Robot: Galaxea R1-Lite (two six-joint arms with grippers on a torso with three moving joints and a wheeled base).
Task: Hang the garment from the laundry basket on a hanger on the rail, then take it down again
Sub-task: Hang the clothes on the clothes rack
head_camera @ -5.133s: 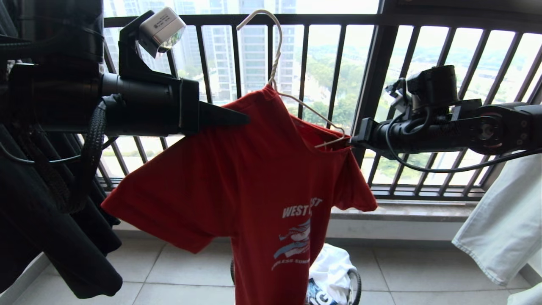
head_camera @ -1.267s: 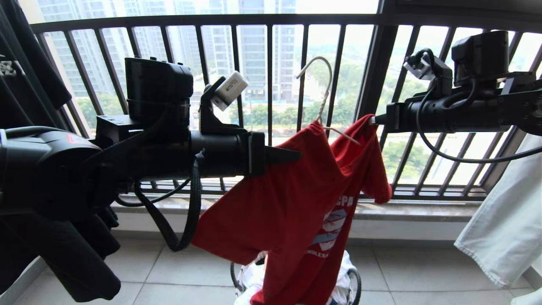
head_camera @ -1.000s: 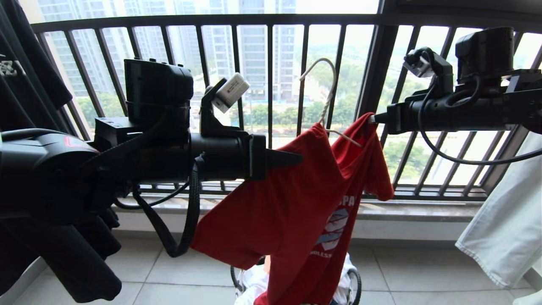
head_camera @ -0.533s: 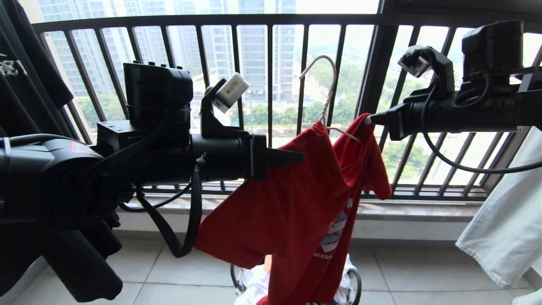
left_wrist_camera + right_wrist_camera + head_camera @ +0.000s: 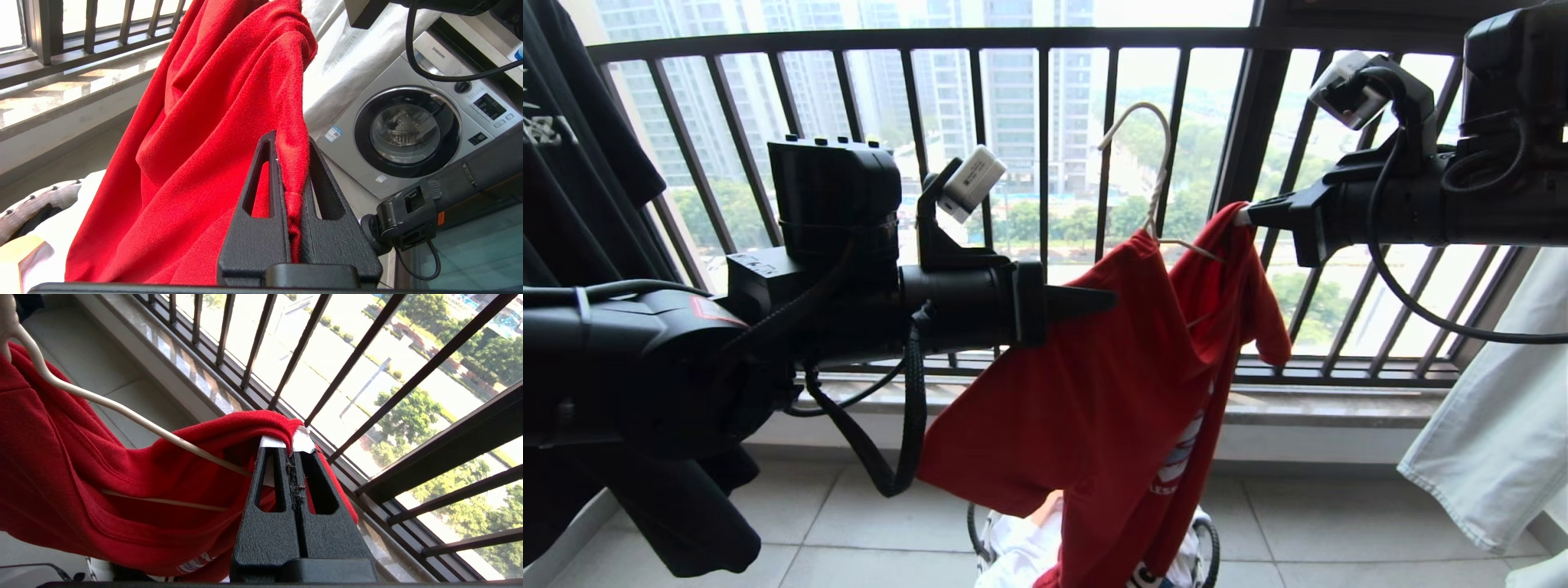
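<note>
Red T-shirt (image 5: 1111,384) held mid-air on white wire hanger (image 5: 1156,175), above the laundry basket (image 5: 1207,549). Left hand (image 5: 292,171) pinched tight on a fold of shirt fabric; right hand (image 5: 293,451) clamped on shirt edge beside window railing (image 5: 1045,122).

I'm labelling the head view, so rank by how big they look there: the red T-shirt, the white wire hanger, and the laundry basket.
1. Red T-shirt.
2. White wire hanger, partly inside the shirt.
3. Laundry basket, mostly hidden, so these last two are unsure.
</note>
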